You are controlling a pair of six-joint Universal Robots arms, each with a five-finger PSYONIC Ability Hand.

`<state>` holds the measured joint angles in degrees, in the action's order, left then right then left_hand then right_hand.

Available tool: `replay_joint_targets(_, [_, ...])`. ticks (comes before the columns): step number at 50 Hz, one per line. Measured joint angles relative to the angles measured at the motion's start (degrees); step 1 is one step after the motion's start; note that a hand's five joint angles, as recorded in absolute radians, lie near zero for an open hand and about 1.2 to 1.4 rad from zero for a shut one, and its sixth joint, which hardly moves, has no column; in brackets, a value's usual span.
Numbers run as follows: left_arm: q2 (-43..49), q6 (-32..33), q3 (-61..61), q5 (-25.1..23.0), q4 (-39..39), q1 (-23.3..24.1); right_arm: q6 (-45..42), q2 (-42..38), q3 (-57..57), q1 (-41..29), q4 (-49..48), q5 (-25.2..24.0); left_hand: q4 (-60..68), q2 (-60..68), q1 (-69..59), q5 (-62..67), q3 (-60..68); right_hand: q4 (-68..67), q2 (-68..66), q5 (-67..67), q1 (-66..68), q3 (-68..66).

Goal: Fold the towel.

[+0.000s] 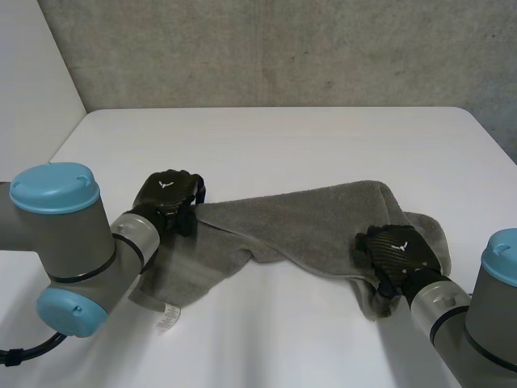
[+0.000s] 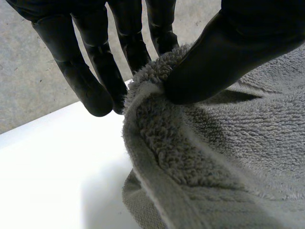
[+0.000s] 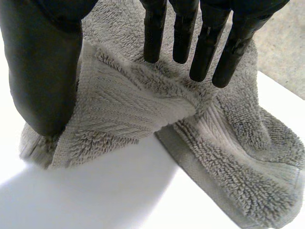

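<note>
rumpled grey towel (image 1: 307,226) on a white table (image 1: 283,137); left hand (image 1: 166,196) pinches its edge, right hand (image 1: 401,252) pinches a fold; these shallow grips could slip when lifted.

The head camera looks down from behind the near edge of the table (image 1: 266,137) toward its far edge. The 2 wrist cameras sit very close, looking along the left hand (image 1: 166,196) and right hand (image 1: 400,252). All 3 views share the towel (image 1: 311,222).

Bare lab: white table (image 1: 283,141), concrete wall (image 1: 283,48).
</note>
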<state>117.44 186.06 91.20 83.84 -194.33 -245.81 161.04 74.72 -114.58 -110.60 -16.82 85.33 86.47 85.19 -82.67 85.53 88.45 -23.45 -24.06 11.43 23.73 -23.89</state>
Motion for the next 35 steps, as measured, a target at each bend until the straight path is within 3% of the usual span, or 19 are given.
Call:
replay_joint_targets(6, [-0.02,0.0,0.08,0.01,-0.02,-0.23,0.05,0.59,-0.1,1.21,-0.02,-0.19,0.0,0.0,0.0,0.0,0.0,-5.79,-5.24,8.36,5.3,-5.06])
replay_joint_targets(13, [-0.09,0.0,0.1,0.08,0.02,-0.35,-0.18,0.71,0.43,2.62,-0.29,-0.45,0.0,0.0,0.0,0.0,0.0,-51.05,-50.45,53.06,51.15,-50.11])
replay_joint_targets(17, [-0.68,0.01,0.12,0.19,0.25,-0.47,-1.81,3.11,1.29,3.35,-0.03,-0.74,0.0,0.0,0.0,0.0,0.0,-53.47,-50.71,54.57,51.91,-51.99])
replay_joint_targets(25, [-7.7,0.57,0.66,0.03,1.31,-0.31,-7.26,15.93,7.74,5.05,4.66,-2.2,0.0,0.0,0.0,0.0,0.01,-53.48,-50.71,54.57,51.93,-51.99])
replay_joint_targets(31, [-20.34,0.91,1.0,-0.34,3.63,-0.14,-8.52,22.21,21.22,7.71,16.61,-5.65,0.0,0.0,0.0,0.0,0.03,-53.48,-50.71,54.57,52.02,-52.0])
replay_joint_targets(35, [-27.96,1.24,0.08,-0.65,5.7,-0.19,-9.99,20.87,32.59,9.42,27.84,-8.99,0.61,0.0,0.0,0.0,0.05,-53.49,-50.71,54.57,52.07,-52.25])
